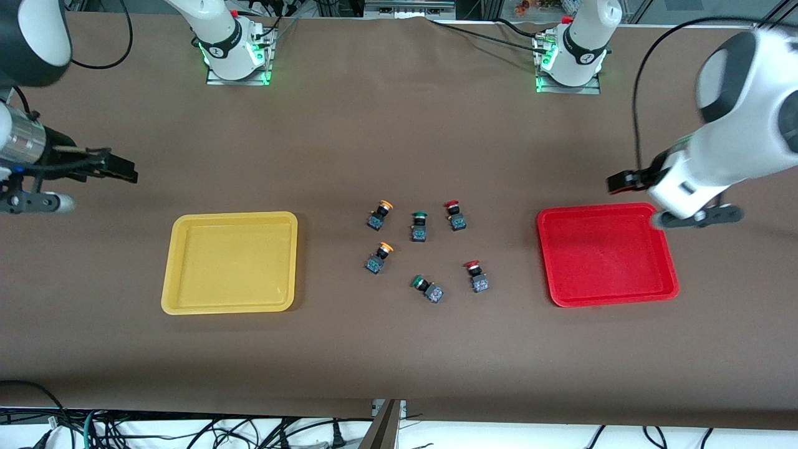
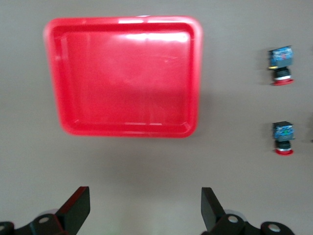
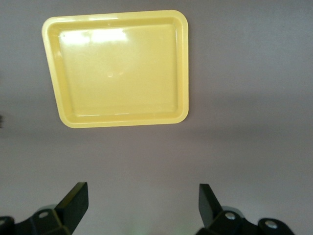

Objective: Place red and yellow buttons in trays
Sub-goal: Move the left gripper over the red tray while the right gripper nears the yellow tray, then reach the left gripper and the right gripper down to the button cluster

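Two yellow-capped buttons (image 1: 379,214) (image 1: 378,257) and two red-capped buttons (image 1: 456,215) (image 1: 477,275) lie on the table between the trays. The yellow tray (image 1: 181,299) lies toward the right arm's end and the red tray (image 1: 545,262) toward the left arm's end; both are empty. My left gripper (image 1: 623,182) is open and empty, in the air by the red tray's corner. Its wrist view shows the gripper (image 2: 145,208), the red tray (image 2: 122,29) and both red buttons (image 2: 280,63) (image 2: 283,138). My right gripper (image 1: 118,167) is open and empty, up over bare table; its wrist view shows the gripper (image 3: 143,205) and the yellow tray (image 3: 183,63).
Two green-capped buttons (image 1: 419,226) (image 1: 427,288) lie among the red and yellow ones. A brown cloth covers the table. The arm bases (image 1: 234,53) (image 1: 570,59) stand at the table's edge farthest from the front camera.
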Action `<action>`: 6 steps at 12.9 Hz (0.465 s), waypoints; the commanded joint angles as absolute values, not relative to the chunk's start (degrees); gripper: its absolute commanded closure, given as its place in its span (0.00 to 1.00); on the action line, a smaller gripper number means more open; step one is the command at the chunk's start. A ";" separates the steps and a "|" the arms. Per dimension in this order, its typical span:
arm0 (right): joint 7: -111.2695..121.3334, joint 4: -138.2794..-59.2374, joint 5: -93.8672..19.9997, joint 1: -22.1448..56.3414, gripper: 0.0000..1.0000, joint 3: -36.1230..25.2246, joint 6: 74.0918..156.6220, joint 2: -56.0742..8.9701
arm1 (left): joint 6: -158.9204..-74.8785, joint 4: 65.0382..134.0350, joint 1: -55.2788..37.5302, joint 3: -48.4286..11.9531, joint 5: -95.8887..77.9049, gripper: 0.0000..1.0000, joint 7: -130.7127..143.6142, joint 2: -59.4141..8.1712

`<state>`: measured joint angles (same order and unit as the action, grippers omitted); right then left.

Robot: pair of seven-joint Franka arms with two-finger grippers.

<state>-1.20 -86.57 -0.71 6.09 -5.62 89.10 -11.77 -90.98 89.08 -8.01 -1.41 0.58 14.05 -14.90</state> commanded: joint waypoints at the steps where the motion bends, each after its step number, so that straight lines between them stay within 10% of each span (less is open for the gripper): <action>1: -2.19 -85.34 0.18 9.12 0.00 -5.45 92.43 -15.10 | -89.03 77.89 -9.57 -1.58 -2.79 0.00 15.46 -24.85; 6: -24.74 -85.60 -0.53 17.21 0.00 -5.27 105.45 -24.94 | -105.00 77.26 -15.64 -1.76 -4.83 0.00 25.82 -34.87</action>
<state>-17.81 -86.70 -0.72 14.43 -5.05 102.79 -21.71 -101.68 80.42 -13.90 -2.25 -3.53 21.79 -31.00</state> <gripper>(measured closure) 0.000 0.000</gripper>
